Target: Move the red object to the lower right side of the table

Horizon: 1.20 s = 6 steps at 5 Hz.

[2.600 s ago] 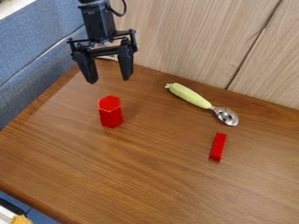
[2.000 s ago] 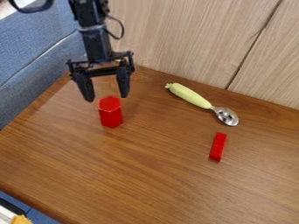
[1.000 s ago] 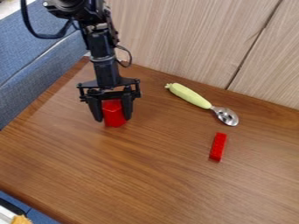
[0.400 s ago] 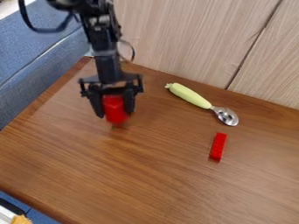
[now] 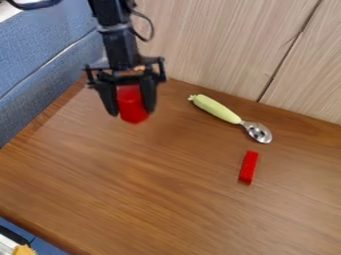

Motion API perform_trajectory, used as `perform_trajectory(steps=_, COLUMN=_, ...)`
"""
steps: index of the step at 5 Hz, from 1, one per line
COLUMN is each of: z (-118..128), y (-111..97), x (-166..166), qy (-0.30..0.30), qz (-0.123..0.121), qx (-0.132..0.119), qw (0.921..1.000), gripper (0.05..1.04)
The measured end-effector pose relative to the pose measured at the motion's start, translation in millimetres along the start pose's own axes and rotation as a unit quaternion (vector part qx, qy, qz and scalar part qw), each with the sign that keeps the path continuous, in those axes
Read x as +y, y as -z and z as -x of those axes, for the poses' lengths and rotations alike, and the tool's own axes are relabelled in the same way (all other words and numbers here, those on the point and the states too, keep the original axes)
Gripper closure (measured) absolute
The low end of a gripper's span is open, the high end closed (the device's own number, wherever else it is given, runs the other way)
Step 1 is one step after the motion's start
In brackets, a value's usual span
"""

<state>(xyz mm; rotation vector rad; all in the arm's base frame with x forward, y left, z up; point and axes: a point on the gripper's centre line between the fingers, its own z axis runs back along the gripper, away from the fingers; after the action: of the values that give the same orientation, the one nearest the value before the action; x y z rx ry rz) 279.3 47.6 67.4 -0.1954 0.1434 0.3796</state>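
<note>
One wooden counter (image 5: 146, 199) spreads below me, its near edge slanting across the lower left of the camera view. Past that edge, in the corner, are something white (image 5: 7, 244) and a small orange-yellow thing (image 5: 24, 250); I can't tell what either is.

Farther up the counter, toward the right of the view, a slim red bar (image 5: 248, 167) lies flat, one narrow end toward the camera. Beyond it lies a spoon (image 5: 216, 108), its metal bowl the nearer part and its pale green handle slanting up and left, well apart from what I carry.

My black fingers (image 5: 107, 97) are closed on a red block (image 5: 133, 107), one on each side of it. I hold it just above the counter's far left part, its lower end poking out between my fingertips, away from the lower right. My arm (image 5: 113, 35) comes down from the top edge, a black cable (image 5: 150, 32) looping beside it.

Behind, pale wood panels (image 5: 213, 45) rise along the far edge, and blue fabric (image 5: 40, 64) runs along the left side.
</note>
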Motion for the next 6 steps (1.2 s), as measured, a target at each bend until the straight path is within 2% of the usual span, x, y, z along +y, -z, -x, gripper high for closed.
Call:
perform_trajectory(steps=1, z=33, y=16, x=-20, qy=0.074, qz=-0.015, qx=0.019, qw=0.9970, gripper=0.304)
perform_trajectory(steps=2, z=68, y=35, x=-34, qy=0.150, qz=-0.040, qx=0.027, qw=0.9876, gripper=0.304)
perform_trajectory(steps=3, z=89, y=50, x=-30, qy=0.182, qz=-0.066, qx=0.035, qw=0.9805, gripper=0.304)
perform_trajectory(steps=4, z=99, y=67, x=-22, qy=0.204, qz=-0.101, qx=0.039, qw=0.9729, gripper=0.304)
perform_trajectory(steps=5, z=92, y=93, x=-14, qy=0.211, qz=-0.129, qx=0.059, qw=0.9672, gripper=0.305)
perform_trajectory(steps=6, z=83, y=99, x=-16, qy=0.206, qz=-0.134, qx=0.065, qw=0.9671, gripper=0.305)
